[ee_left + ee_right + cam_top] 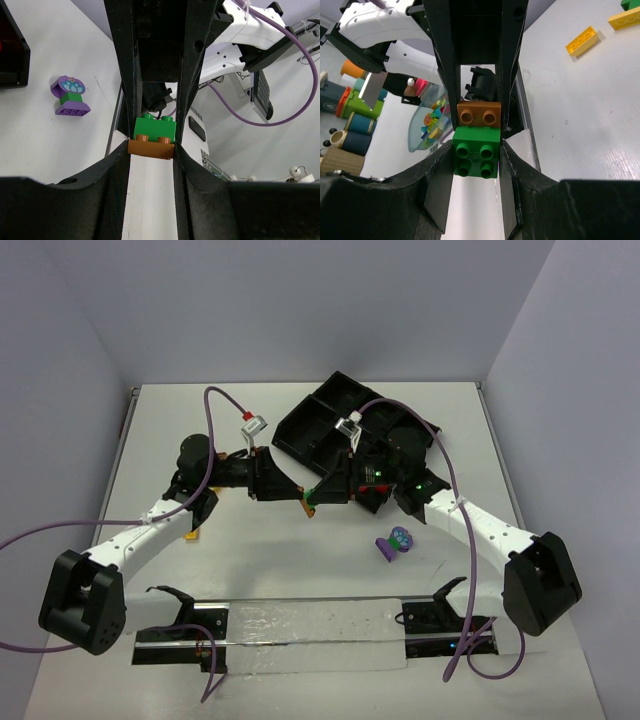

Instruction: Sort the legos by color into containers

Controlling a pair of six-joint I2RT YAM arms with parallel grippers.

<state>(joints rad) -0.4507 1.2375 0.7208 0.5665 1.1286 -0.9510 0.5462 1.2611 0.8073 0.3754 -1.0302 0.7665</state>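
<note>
- The white table is walled on the left, far and right sides. Its near edge carries the two arm bases and a pale strip between them.
- The black tray sits at an angle toward the far side, just behind where the two arms meet.
- Bare table shows between the meeting point and the near strip. The only thing on that stretch is the purple flower stack, tipped on its side near the right forearm.
- A yellow-orange brick lies on the table, partly under the left arm.
- The right wrist view shows two yellow bricks further off on the table.
- The right fingers are nearly closed and clamp the green brick on both sides.
- The left fingers are drawn in narrow. Their tips press either side of the orange brick, which is joined to the green one.
- The joined pair hangs above the table at mid-width, in front of the tray.
- Both arms rise from their bases, bend at the elbow and point their wrists inward, level and tip to tip.
</note>
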